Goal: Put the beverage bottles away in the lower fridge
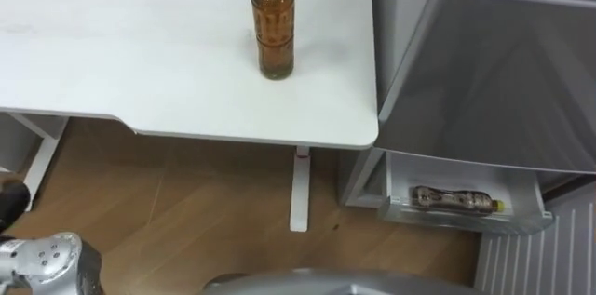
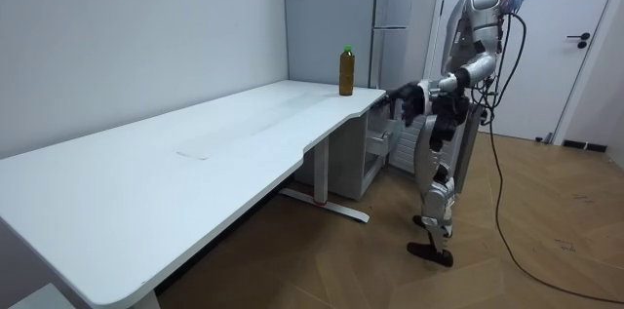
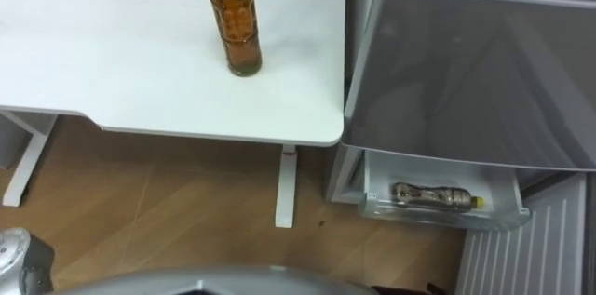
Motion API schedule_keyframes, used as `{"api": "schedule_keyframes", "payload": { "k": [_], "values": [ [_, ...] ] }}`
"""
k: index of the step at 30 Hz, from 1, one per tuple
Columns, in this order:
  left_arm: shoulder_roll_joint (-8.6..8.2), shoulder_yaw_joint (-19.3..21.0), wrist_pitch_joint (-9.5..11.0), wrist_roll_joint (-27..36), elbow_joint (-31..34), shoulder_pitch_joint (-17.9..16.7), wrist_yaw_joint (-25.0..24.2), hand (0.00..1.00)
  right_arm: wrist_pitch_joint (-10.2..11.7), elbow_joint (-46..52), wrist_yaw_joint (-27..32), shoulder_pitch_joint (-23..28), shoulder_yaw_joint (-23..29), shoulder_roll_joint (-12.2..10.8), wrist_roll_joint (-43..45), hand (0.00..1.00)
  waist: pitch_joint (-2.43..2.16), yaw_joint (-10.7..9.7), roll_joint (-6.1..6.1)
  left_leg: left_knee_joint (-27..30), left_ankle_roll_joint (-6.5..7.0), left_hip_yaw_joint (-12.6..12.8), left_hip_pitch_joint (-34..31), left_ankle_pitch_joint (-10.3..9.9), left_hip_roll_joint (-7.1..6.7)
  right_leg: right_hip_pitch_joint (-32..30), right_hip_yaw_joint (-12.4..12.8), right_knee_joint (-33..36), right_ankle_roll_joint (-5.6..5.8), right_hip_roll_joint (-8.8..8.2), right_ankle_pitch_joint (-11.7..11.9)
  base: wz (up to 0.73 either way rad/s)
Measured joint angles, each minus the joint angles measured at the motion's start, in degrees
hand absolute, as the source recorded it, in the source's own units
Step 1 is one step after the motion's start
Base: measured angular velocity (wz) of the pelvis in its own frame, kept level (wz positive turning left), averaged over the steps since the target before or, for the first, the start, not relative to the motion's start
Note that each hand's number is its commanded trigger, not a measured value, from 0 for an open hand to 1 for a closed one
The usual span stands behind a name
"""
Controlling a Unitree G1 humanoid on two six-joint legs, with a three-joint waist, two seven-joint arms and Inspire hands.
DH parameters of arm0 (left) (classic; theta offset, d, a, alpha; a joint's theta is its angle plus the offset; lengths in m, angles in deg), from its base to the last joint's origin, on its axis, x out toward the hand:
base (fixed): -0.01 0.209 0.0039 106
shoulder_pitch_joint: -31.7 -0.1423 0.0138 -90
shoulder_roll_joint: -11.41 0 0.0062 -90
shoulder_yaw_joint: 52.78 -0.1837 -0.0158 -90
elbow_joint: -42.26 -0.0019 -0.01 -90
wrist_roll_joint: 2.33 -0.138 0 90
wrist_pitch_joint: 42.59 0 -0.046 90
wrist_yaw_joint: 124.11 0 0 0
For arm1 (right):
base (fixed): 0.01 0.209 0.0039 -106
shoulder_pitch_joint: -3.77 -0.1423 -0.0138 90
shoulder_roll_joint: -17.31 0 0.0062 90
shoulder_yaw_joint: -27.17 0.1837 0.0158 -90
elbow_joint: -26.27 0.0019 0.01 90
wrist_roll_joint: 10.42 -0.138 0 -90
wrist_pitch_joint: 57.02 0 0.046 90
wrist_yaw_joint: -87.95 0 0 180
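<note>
judging by how things lie, the task looks about half done: 1 drink is stowed and 1 is left out.

in the room view the robot stands at the table's far end, facing the fridge corner, with both arms held out at about tabletop height. the left hand [image 2: 406, 102] reaches furthest toward the table's edge and the right hand [image 2: 435, 114] sits closer to the body. i cannot tell whether either hand's fingers are spread or curled, and neither seems to hold a drink.

the white table [image 1: 140, 72] carries the tea bottle [image 1: 273, 27], green-capped and upright, near the tabletop's right edge and set back from its front edge. that one is yet to be picked up and carried over.

just right of the table stands the grey fridge [image 1: 484, 72]. its lower drawer [image 1: 466, 221] is pulled open, and the second bottle [image 1: 454, 200] lies on its side inside, along the front wall. there looks to be room beside it, and the drawer would need shutting afterwards.

the floor [image 1: 186, 202] is light wood. in the room view the long table runs along a plain pale wall [image 2: 127, 36], and a white door [image 2: 585, 65] stands at the room view's right.
</note>
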Motion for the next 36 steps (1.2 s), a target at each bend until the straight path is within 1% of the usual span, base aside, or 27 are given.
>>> {"api": "schedule_keyframes", "payload": {
  "k": [1, 2, 3, 5, 6, 9, 10, 12, 13, 15, 16, 17, 18, 19, 20, 21, 22, 24, 26, 28, 30, 34, 36],
  "values": [
    [0.00, -0.22, 0.35, -0.81, 1.64, 0.01, 0.08, 0.00, 0.18, 0.00, 0.00, 0.01, 0.00, 0.00, 0.01, 0.00, 0.00, -0.08, -0.05, 0.00, 0.00, 0.01, 0.00, 0.00, 0.00, 0.00, 0.06, 0.01, 0.00, 0.00, 0.00, 0.00],
    [0.00, -0.59, 0.84, -3.13, 4.48, 0.22, 0.17, 0.00, 0.69, -0.05, -0.16, 0.26, -0.02, 0.00, 0.34, 0.00, 0.00, -0.32, -0.07, -0.02, 0.00, 0.01, 0.02, 0.00, -0.02, -0.04, 0.23, 0.01, 0.00, 0.00, 0.00, 0.00],
    [0.00, -0.65, 0.96, -4.47, 5.63, 0.37, 0.17, 0.00, 0.84, -0.13, -0.34, 0.34, 0.04, 0.01, 0.68, 0.00, 0.00, -0.39, -0.07, -0.06, 0.00, 0.01, 0.00, 0.00, -0.02, -0.09, 0.28, -0.01, 0.00, 0.01, 0.00, 0.00],
    [0.00, -1.30, 1.04, -10.18, 9.70, 1.15, 0.06, 0.00, 1.30, -0.87, -0.93, -0.06, 0.06, 0.01, 0.92, 0.00, -0.01, -0.80, -0.19, -0.04, 0.00, 0.06, -0.05, 0.00, 0.01, -0.04, 0.36, -0.01, 0.00, 0.02, 0.00, 0.00],
    [0.01, -1.42, 1.06, -11.30, 10.65, 1.29, -0.27, 0.00, 1.29, -1.13, -1.11, -0.12, 0.06, 0.01, 0.92, 0.00, -0.02, -0.92, -0.21, -0.05, 0.01, 0.08, -0.04, 0.00, 0.01, 0.07, 0.42, -0.01, 0.00, 0.02, 0.00, 0.00],
    [0.01, -3.02, 1.07, -11.90, 17.79, 1.51, -3.42, 0.00, 1.93, -2.10, -2.64, -0.92, 0.07, -0.10, 0.93, 0.00, -0.01, -2.20, -0.38, 0.00, 0.01, 0.17, 0.12, 0.00, 0.03, 0.13, 0.74, -0.05, 0.00, 0.09, 0.00, 0.00],
    [0.01, -3.65, 1.07, -11.90, 18.80, 1.59, -4.02, 0.00, 1.92, -2.84, -2.82, -1.30, 0.08, -0.07, 0.92, 0.00, 0.01, -2.33, -0.41, 0.00, 0.01, 0.17, 0.17, 0.00, 0.02, 0.12, 0.79, -0.09, 0.00, 0.09, 0.00, 0.00],
    [0.02, -6.60, 1.08, -11.72, 21.30, 1.91, -7.96, 0.00, 1.89, -3.42, -3.78, -1.51, 0.07, -0.10, 0.66, 0.00, 0.04, -2.88, -0.51, -0.03, 0.01, 0.13, 0.20, 0.00, 0.01, 0.48, 0.82, -0.79, 0.00, 0.16, 0.12, 0.02],
    [-0.01, -7.19, 1.07, -11.67, 21.67, 1.92, -8.96, 0.00, 1.90, -3.64, -3.92, -1.63, 0.06, -0.10, 0.68, 0.00, 0.07, -3.03, -0.56, -0.03, 0.01, 0.13, 0.19, 0.00, 0.03, 0.47, 0.83, -0.81, -0.01, 0.17, 0.14, 0.00],
    [-0.01, -9.51, 1.06, -10.47, 23.44, 2.13, -13.53, 0.00, 1.96, -5.00, -4.99, -2.63, 0.05, -0.11, 0.68, 0.00, 0.07, -3.63, -0.65, 0.02, 0.01, 0.14, 0.10, 0.00, 0.08, 0.21, 0.86, -0.85, -0.02, 0.22, 0.14, 0.00],
    [0.01, -10.15, 1.06, -10.03, 23.90, 2.37, -14.66, 0.00, 1.98, -5.16, -5.00, -2.79, 0.03, -0.13, 0.72, 0.00, 0.09, -3.75, -0.68, 0.06, 0.01, 0.14, 0.11, 0.00, 0.10, 0.11, 0.83, -0.83, -0.03, 0.22, 0.13, 0.00],
    [0.00, -11.67, 1.06, -8.66, 24.62, 3.22, -16.73, 0.00, 2.04, -5.20, -4.91, -2.99, 0.04, -0.32, 0.89, 0.00, 0.15, -4.07, -0.75, 0.14, 0.00, 0.16, -0.01, 0.00, 0.10, 0.10, 0.82, -0.83, -0.03, 0.25, 0.14, 0.03],
    [0.00, -12.76, 1.06, -8.24, 24.98, 3.67, -18.56, 0.00, 2.28, -5.24, -4.93, -3.26, 0.04, -0.47, 0.96, 0.00, 0.17, -4.63, -0.74, 0.12, 0.00, 0.25, -0.05, 0.00, 0.09, 0.12, 0.93, -0.83, -0.03, 0.27, 0.14, 0.03],
    [0.01, -13.17, 1.07, -8.23, 25.08, 3.75, -19.57, 0.00, 2.41, -5.25, -4.92, -3.50, 0.02, -0.53, 0.97, 0.00, 0.19, -4.99, -0.71, 0.09, 0.00, 0.32, -0.05, 0.00, 0.10, 0.12, 1.06, -0.83, -0.03, 0.30, 0.14, -0.06],
    [0.03, -14.19, 1.07, -7.95, 25.08, 4.07, -21.63, 0.00, 2.70, -5.24, -4.91, -3.81, -0.02, -0.55, 0.91, 0.00, 0.28, -5.22, -0.64, -0.08, 0.00, 0.56, 0.03, 0.00, 0.15, 0.12, 1.88, -0.85, -0.03, 0.45, 0.14, -0.11],
    [0.03, -15.56, 1.08, -6.31, 25.07, 4.51, -23.65, 0.00, 3.34, -5.21, -4.92, -3.85, -0.05, -0.64, 0.84, 0.00, 0.33, -5.54, -0.58, -0.21, 0.00, 0.59, 0.09, 0.00, 0.17, 0.14, 2.40, -0.89, -0.05, 0.55, 0.15, -0.09],
    [0.01, -16.24, 1.08, -5.68, 25.06, 4.72, -24.61, 0.00, 3.64, -5.21, -4.92, -3.86, -0.05, -0.71, 0.81, 0.00, 0.36, -5.62, -0.60, -0.25, 0.00, 0.63, 0.09, 0.00, 0.17, 0.14, 2.45, -0.88, -0.05, 0.55, 0.15, -0.04],
    [0.02, -18.18, 1.09, -3.70, 25.06, 4.97, -28.19, 0.00, 4.67, -5.20, -5.07, -3.98, 0.02, -0.82, 0.81, 0.00, 0.51, -6.51, -0.63, -0.27, 0.00, 0.56, 0.03, 0.00, 0.16, 0.08, 2.56, -0.90, -0.05, 0.56, 0.15, 0.00],
    [0.03, -19.04, 1.08, -2.77, 25.06, 5.10, -30.82, 0.00, 5.02, -5.22, -5.54, -3.97, 0.05, -0.79, 0.83, 0.00, 0.66, -6.84, -0.48, -0.26, 0.00, 0.59, -0.02, 0.00, 0.15, -0.02, 2.76, -0.94, -0.05, 0.58, 0.15, -0.05],
    [0.02, -19.34, 1.08, -1.41, 25.06, 5.54, -33.18, 0.00, 5.08, -5.24, -5.82, -4.06, 0.07, -0.79, 0.84, 0.00, 0.70, -7.10, -0.44, -0.26, 0.00, 0.59, -0.03, 0.00, 0.16, -0.13, 3.17, -0.94, -0.08, 0.64, 0.13, -0.08],
    [0.02, -19.34, 1.08, -1.05, 25.06, 6.07, -35.64, 0.00, 5.61, -5.29, -6.29, -4.09, 0.07, -0.77, 0.84, 0.00, 0.69, -7.14, -0.36, -0.26, 0.00, 0.60, -0.01, 0.00, 0.16, -0.31, 4.00, -0.95, -0.10, 0.72, 0.12, -0.12],
    [0.02, -19.85, 1.08, -0.76, 25.05, 6.08, -38.60, 0.00, 5.63, -5.25, -7.19, -4.19, 0.05, -0.72, 0.85, 0.00, 0.72, -7.56, -0.44, -0.35, 0.00, 0.67, 0.05, 0.00, 0.13, -0.50, 4.13, -0.92, -0.09, 0.69, 0.12, -0.02],
    [-0.01, -20.48, 1.06, 0.82, 24.98, 6.08, -39.96, 0.00, 5.62, -5.25, -7.51, -4.26, 0.02, -0.72, 0.75, 0.00, 0.75, -7.73, -0.57, -0.45, 0.00, 0.61, 0.04, 0.00, 0.12, -0.79, 4.20, -0.90, -0.10, 0.70, 0.11, 0.00]
  ]
}}
